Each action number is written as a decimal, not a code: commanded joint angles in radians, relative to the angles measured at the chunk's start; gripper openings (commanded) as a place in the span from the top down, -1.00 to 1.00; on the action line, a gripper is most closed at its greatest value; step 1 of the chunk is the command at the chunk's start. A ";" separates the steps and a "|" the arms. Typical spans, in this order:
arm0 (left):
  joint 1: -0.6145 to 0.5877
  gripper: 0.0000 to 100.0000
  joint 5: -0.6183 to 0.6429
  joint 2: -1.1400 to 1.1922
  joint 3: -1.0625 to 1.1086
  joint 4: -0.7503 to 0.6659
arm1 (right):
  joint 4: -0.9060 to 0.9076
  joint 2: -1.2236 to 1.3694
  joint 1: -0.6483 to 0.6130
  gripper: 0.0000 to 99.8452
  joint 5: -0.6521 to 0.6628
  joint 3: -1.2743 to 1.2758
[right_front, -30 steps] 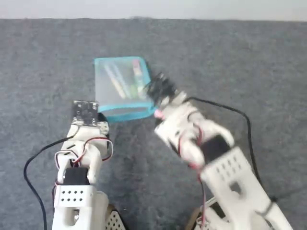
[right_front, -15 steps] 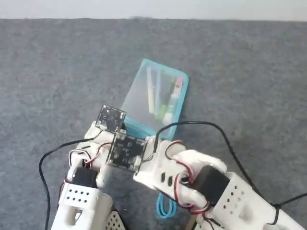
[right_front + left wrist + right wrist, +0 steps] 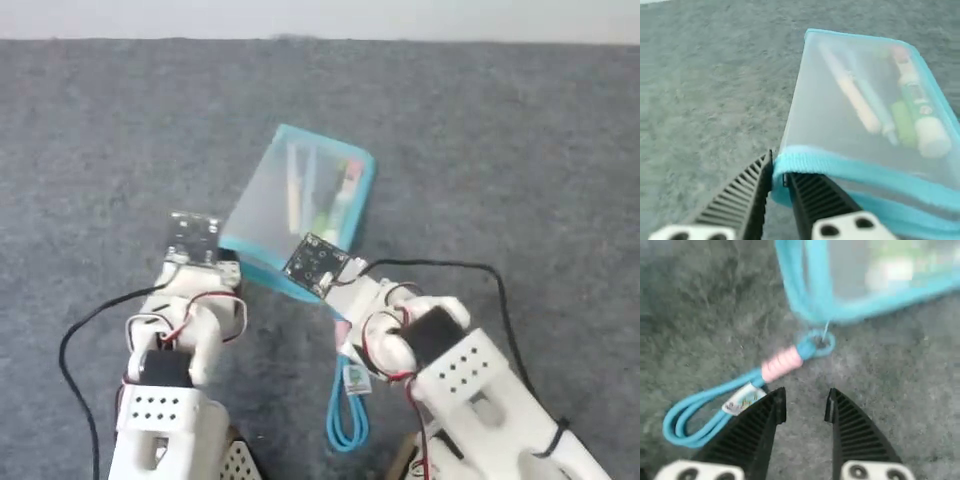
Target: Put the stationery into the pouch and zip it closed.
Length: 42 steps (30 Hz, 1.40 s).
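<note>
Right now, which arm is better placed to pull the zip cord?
Right. The right gripper is open, just short of the cord at the corner of the pouch, with nothing between. The left gripper is shut on the pouch's edge and probably steadies it.

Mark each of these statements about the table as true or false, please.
1. The left gripper pinches the blue edge of the pouch. True.
2. The right gripper is shut on the cord. False: its fingers stand apart and hold nothing; the cord lies just ahead of them.
3. Pens lie inside the pouch. True.
4. The bead on the cord is yellow. False: it is pink.
5. The pouch stands upright on its short end. False: it lies flat on the grey surface.
</note>
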 commanded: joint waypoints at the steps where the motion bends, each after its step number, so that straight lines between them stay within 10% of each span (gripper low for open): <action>1: -0.066 0.98 0.061 0.000 -0.079 0.002 | -0.062 0.035 0.018 0.73 -0.014 -0.002; 17: -0.083 0.98 0.098 0.000 -0.079 0.002 | -0.286 0.329 -0.079 0.72 -0.361 -0.071; 37: -0.080 0.98 0.098 0.000 -0.079 0.003 | -0.383 0.593 -0.058 0.50 -0.367 -0.207; 42: -0.078 0.98 0.098 0.000 -0.077 0.002 | -0.398 0.582 0.071 0.70 -0.371 -0.213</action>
